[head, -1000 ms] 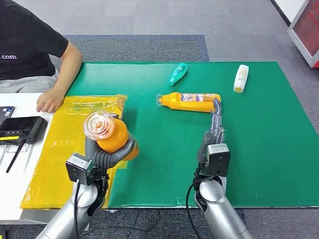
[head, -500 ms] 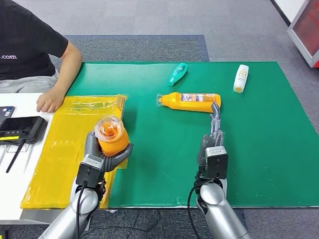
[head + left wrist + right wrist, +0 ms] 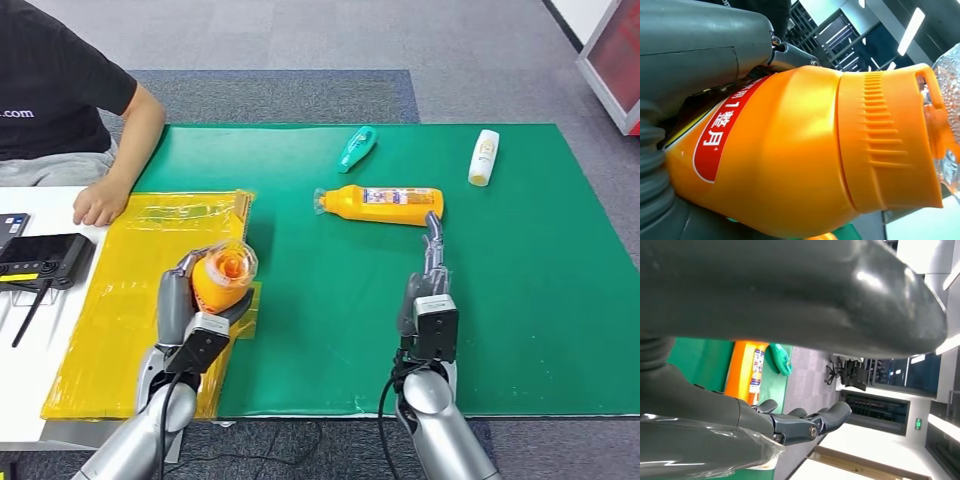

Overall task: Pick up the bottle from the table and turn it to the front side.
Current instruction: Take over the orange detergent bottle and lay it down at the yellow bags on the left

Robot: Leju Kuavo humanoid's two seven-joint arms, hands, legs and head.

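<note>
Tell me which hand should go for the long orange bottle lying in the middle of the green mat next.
The right hand. Its fingers are extended and hold nothing, with the tips well above the table. The left hand grips another orange bottle over the yellow sheet, farther away.

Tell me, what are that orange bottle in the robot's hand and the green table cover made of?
Orange bottle, held by the left hand: probably moulded plastic, smooth and glossy with soft highlights, a ribbed collar and a clear bumpy cap. Green cover: matte and flat, with no glare; perhaps felt or a rubbery mat, though I cannot tell which.
</note>
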